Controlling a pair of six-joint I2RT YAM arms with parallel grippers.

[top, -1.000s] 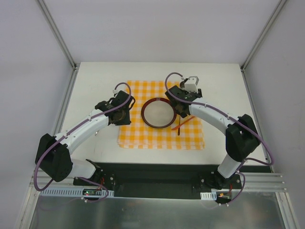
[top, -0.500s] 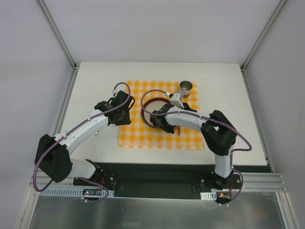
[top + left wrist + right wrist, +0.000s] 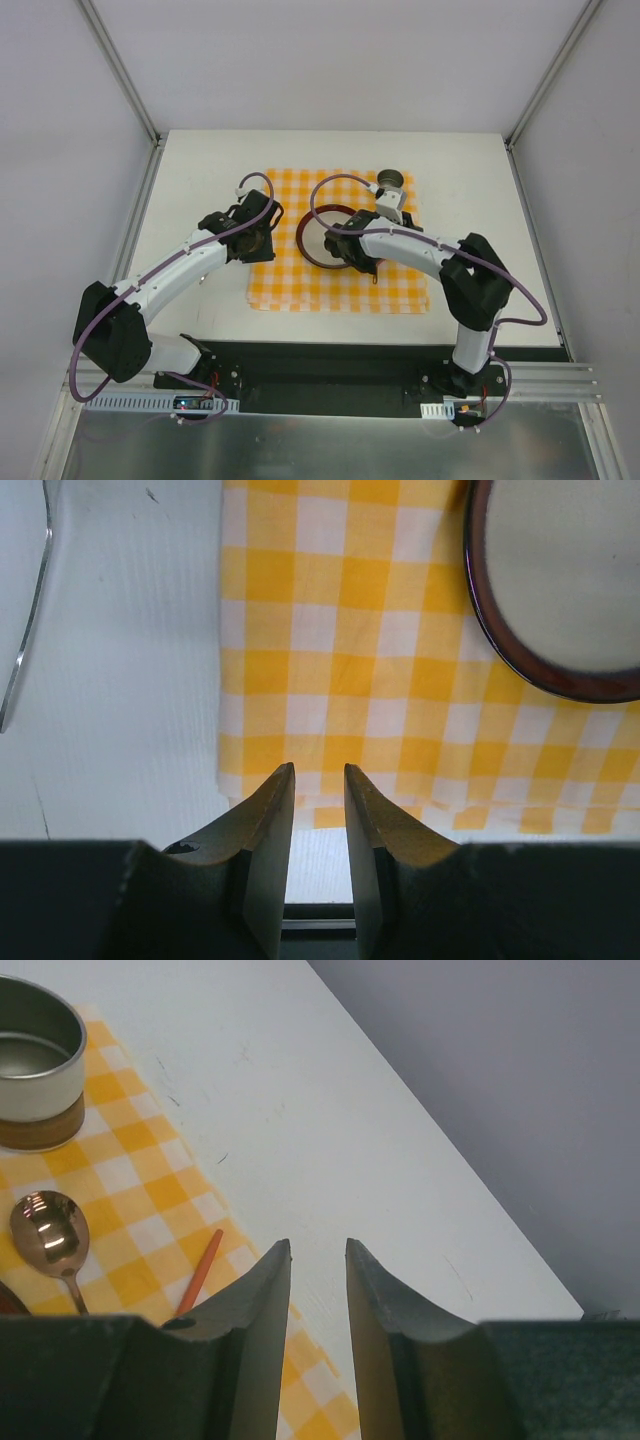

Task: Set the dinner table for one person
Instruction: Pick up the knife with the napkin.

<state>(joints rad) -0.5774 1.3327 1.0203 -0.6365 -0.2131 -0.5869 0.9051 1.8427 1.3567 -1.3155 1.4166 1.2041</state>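
At the checkered mat's (image 3: 300, 285) edges, left gripper (image 3: 318, 770) and right gripper (image 3: 318, 1245) hover, jaws narrowly parted, both empty.

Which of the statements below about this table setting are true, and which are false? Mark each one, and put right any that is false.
1. The plate lies on the checkered cloth. True.
2. The cup lies tipped on its side. False: it stands upright on the cloth.
3. The right gripper holds the spoon. False: its jaws are apart and empty, and the spoon lies on the cloth.
4. The left gripper holds nothing. True.
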